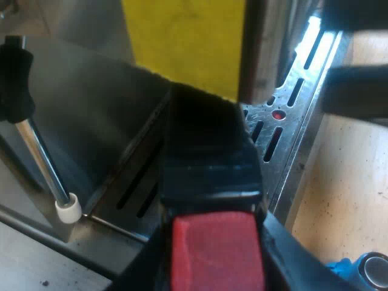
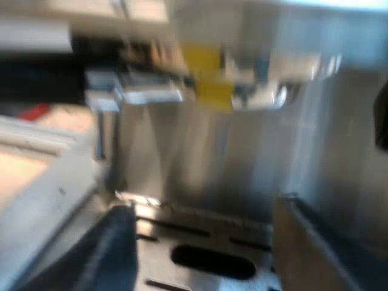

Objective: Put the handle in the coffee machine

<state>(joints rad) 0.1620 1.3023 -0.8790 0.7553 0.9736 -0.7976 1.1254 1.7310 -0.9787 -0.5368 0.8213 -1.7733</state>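
Note:
The holder's dark handle [image 1: 206, 157] runs away from me toward the espresso machine's front [image 1: 91, 103], and its red end [image 1: 215, 248] is nearest the camera. My left gripper [image 1: 212, 270] is shut on the handle, with a black finger [image 1: 136, 273] on each side of the red end. The handle's far end is dark and sits under a yellow label [image 1: 182, 42], beside a grey metal cylinder [image 1: 264, 54]. My right gripper [image 2: 212, 254] hangs open over the slotted drip tray [image 2: 212, 260], facing the machine's front panel [image 2: 212, 157], with nothing between its fingers.
A steam wand [image 1: 42, 157] with a white tip [image 1: 68, 208] hangs by the machine's front under a black knob [image 1: 15, 79]. The metal drip tray [image 1: 291, 103] lies below the handle. A blue tamper [image 1: 364, 270] stands on the wooden table [image 1: 345, 182]. A dark blurred shape [image 1: 357, 91] hovers over the tray's edge.

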